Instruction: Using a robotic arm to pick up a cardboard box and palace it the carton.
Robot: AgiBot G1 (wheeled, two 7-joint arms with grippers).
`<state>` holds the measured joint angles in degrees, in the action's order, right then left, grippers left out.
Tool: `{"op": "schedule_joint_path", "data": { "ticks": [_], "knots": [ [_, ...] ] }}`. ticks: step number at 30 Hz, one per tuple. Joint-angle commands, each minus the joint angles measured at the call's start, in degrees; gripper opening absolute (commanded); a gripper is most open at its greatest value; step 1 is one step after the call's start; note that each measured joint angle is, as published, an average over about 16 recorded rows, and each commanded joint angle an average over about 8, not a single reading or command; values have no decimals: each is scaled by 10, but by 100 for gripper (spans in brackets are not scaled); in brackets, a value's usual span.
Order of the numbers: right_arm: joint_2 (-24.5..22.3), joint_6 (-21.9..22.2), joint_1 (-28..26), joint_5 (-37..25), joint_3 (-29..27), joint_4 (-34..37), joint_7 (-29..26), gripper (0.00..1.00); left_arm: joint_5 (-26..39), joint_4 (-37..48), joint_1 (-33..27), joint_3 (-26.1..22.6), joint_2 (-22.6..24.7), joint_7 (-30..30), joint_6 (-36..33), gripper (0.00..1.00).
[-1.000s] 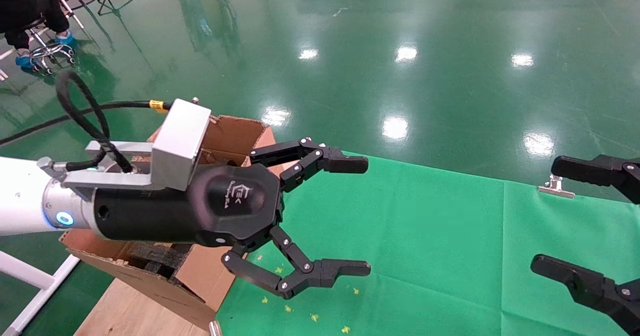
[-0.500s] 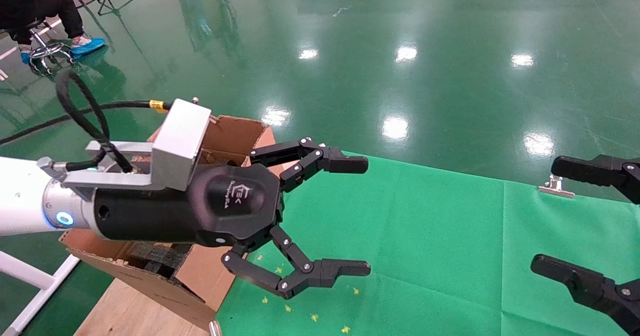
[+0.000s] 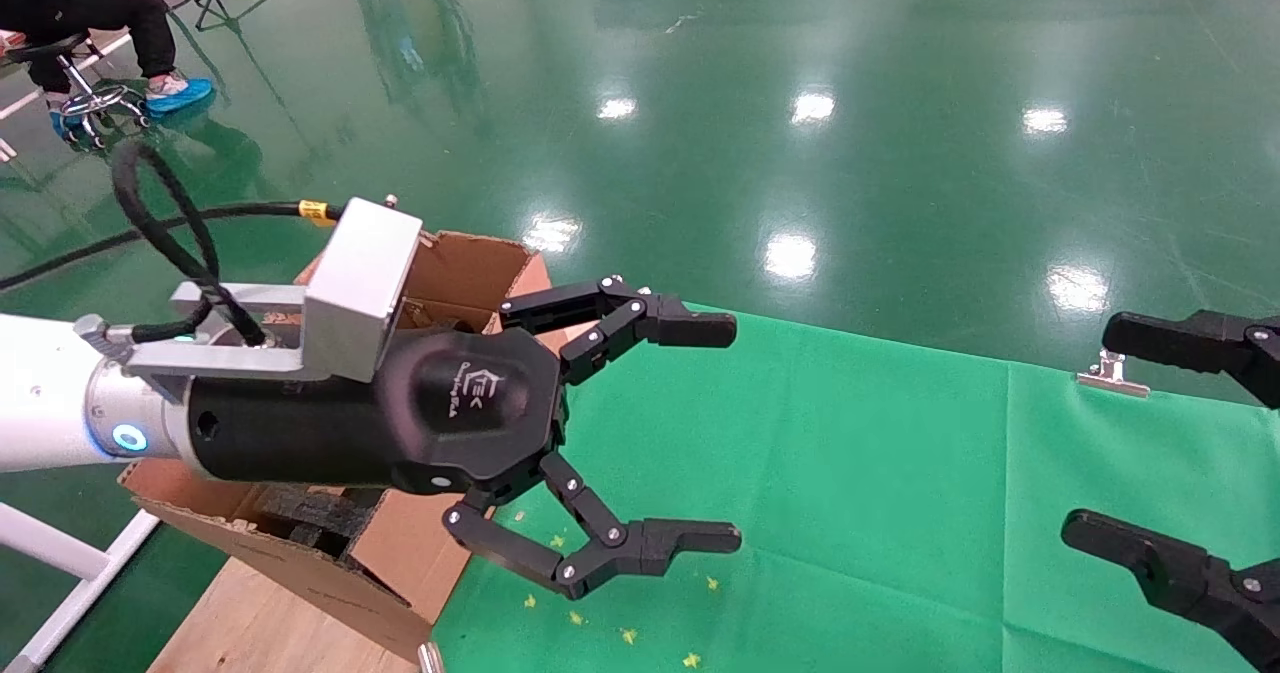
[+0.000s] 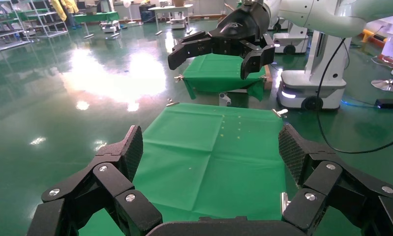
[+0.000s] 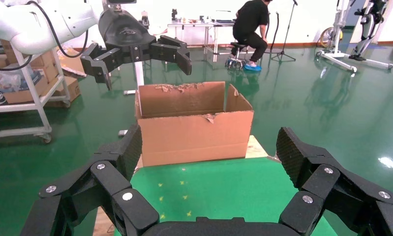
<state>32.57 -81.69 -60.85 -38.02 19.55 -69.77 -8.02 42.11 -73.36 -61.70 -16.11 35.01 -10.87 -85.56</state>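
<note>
My left robotic arm, white with a blue light ring, reaches over the carton (image 3: pixel 470 263) with its gripper (image 3: pixel 732 433) wide open and nothing between the fingers. In the left wrist view the left gripper (image 4: pixel 211 150) frames only bare green cloth (image 4: pixel 209 147). My right gripper (image 3: pixel 1090 431) hangs open and empty at the right edge. From the right wrist the right gripper (image 5: pixel 209 147) faces the carton (image 5: pixel 194 128), whose ragged flaps stand upright. The cardboard box is not in view.
The green cloth (image 3: pixel 850 473) covers the table, clamped by a metal clip (image 3: pixel 1112 373) at its far edge. The carton stands on a wooden board (image 3: pixel 250 623) with black foam (image 3: pixel 310 513) inside. A person on a stool (image 3: pixel 80 13) sits far left on the green floor.
Both arms and the carton stay where they were. Only the seated person in the background has shifted their legs.
</note>
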Motion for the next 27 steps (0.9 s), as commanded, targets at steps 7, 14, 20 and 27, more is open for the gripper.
{"op": "schedule_joint_path", "data": {
  "ticks": [7, 14, 20, 27],
  "knots": [
    [0, 0, 0, 0, 0, 0, 0, 100, 0, 0, 0, 0, 0, 0, 0, 100],
    [0, 0, 0, 0, 0, 0, 0, 100, 0, 0, 0, 0, 0, 0, 0, 100],
    [0, 0, 0, 0, 0, 0, 0, 100, 0, 0, 0, 0, 0, 0, 0, 100],
    [0, 0, 0, 0, 0, 0, 0, 100, 0, 0, 0, 0, 0, 0, 0, 100]
  ]
}}
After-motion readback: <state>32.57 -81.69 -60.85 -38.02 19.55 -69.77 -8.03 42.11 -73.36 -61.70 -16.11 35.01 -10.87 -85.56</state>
